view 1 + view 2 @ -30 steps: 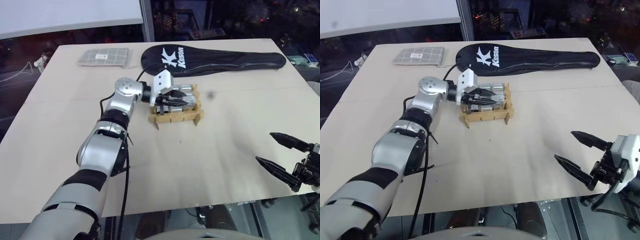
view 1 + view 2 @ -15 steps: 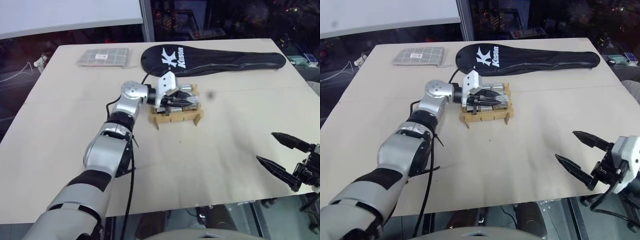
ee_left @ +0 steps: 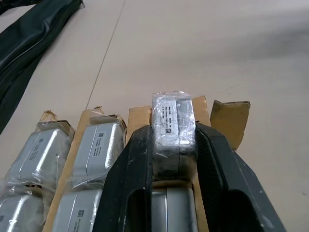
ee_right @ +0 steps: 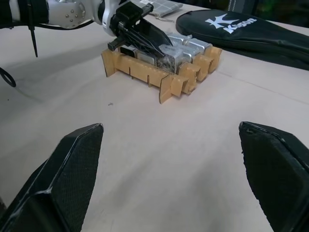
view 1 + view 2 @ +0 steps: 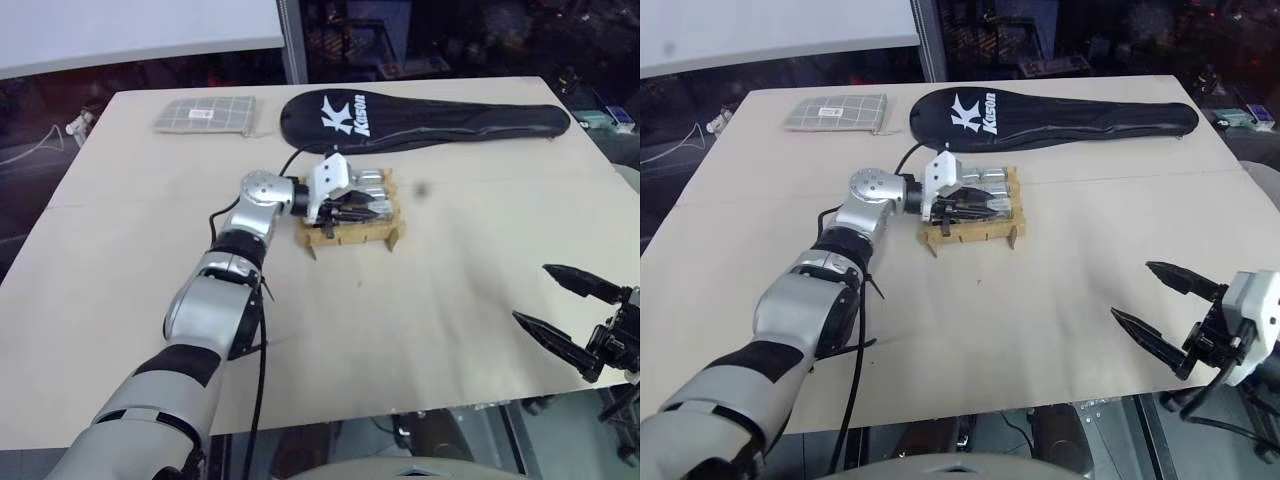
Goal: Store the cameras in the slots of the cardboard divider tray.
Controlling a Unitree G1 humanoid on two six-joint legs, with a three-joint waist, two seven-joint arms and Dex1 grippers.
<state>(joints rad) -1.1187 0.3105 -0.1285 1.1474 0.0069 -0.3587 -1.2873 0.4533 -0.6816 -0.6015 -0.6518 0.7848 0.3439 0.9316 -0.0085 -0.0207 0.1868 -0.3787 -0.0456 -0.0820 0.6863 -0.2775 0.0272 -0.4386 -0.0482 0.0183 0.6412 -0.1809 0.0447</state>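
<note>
Between the left gripper's (image 3: 175, 145) clamped fingers sits a wrapped silver block (image 3: 173, 122), half-seated in a near-row slot of the cardboard divider tray (image 5: 350, 232), already mostly full, while the right gripper (image 5: 1168, 312) waits spread wide.

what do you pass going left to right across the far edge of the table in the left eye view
grey checked flat pouch → long black racket-shaped zip cover with white lettering
</note>
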